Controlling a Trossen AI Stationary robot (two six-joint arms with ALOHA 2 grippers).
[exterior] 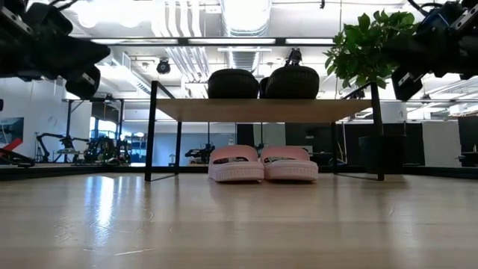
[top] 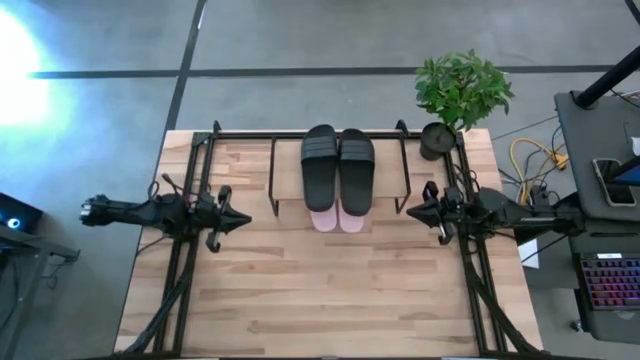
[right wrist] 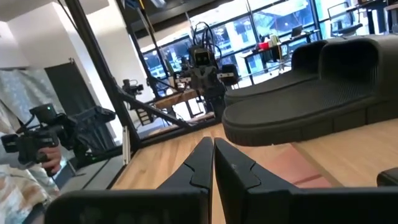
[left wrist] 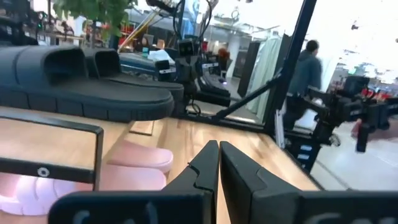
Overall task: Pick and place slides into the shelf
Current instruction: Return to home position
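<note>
The black slides (top: 338, 165) lie side by side, soles down, on the shelf's wood board top (exterior: 261, 110). The pale pink slides (exterior: 263, 164) stand on the table under that board, between the black frame legs (exterior: 151, 131). In the high view only their ends (top: 337, 219) stick out at the near side. My left gripper (top: 246, 217) hangs shut above the table, left of the shelf, touching nothing. My right gripper (top: 410, 210) hangs shut to the shelf's right, also free. Each wrist view shows the black slides (left wrist: 93, 81) (right wrist: 311, 93) level ahead.
A potted plant (top: 460, 95) stands at the table's far right corner, beside the shelf. The arm mounts' black rails (top: 180, 270) (top: 480, 280) run along both table sides. Bare wood (top: 330, 290) stretches between the shelf and the near edge. A person (left wrist: 306, 68) is in the room beyond.
</note>
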